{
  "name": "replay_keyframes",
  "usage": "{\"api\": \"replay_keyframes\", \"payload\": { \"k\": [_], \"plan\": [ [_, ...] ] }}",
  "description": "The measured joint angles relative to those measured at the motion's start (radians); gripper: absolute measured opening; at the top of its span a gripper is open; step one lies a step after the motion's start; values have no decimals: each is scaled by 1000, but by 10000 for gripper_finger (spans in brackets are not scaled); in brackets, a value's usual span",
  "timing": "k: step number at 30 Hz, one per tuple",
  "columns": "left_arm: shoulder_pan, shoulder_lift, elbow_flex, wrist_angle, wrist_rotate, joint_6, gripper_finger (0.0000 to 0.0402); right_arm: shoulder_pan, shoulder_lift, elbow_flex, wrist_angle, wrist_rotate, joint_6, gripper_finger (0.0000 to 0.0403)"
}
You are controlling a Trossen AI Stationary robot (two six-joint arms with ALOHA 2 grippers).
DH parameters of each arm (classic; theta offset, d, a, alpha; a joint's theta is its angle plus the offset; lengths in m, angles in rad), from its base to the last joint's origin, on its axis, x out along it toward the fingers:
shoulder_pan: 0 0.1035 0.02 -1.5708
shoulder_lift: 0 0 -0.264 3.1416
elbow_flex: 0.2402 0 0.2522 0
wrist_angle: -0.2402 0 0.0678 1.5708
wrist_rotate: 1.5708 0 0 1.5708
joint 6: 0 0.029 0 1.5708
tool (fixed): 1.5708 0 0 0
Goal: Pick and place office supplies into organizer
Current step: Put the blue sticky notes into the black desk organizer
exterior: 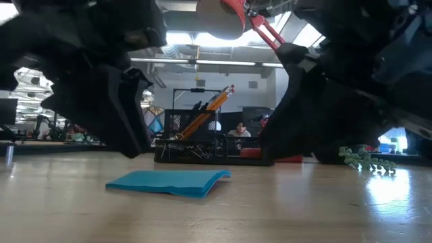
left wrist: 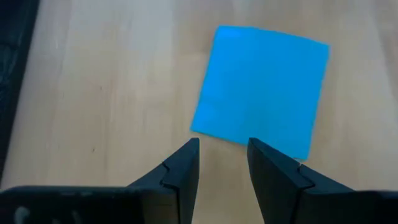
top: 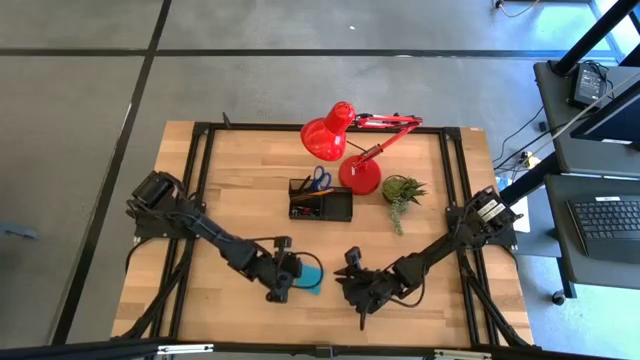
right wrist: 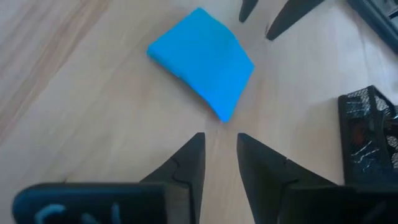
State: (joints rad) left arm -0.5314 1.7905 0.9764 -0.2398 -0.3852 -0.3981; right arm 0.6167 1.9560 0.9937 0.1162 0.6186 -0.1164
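The blue sticky-note pad (top: 311,275) lies flat on the wooden table near its near edge, also seen in the low view (exterior: 169,181). My left gripper (left wrist: 222,146) is open and hangs just left of the pad (left wrist: 261,90), its fingertips short of the pad's edge. My right gripper (right wrist: 219,138) is open on the pad's (right wrist: 202,59) right side, also short of it. The black organizer (top: 320,205) stands mid-table and holds the blue-handled scissors (top: 320,178), orange pencils (exterior: 210,106) and dark pens.
The red desk lamp (top: 335,130) stands on its round base (top: 361,177) right behind the organizer, and the small green plant (top: 402,190) is to its right. The organizer's mesh wall (right wrist: 367,130) shows beside the right gripper. Bare wood lies around the pad.
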Motion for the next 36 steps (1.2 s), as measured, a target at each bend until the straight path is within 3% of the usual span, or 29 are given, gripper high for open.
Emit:
{"api": "replay_keyframes", "payload": {
  "k": [17,36],
  "plan": [
    [9,59,5,-15,36,-11,129,0,0,0,36,-8,-59,97],
    [10,63,2,6,35,-9,129,-27,4,1,65,-45,-310,97]
  ]
}}
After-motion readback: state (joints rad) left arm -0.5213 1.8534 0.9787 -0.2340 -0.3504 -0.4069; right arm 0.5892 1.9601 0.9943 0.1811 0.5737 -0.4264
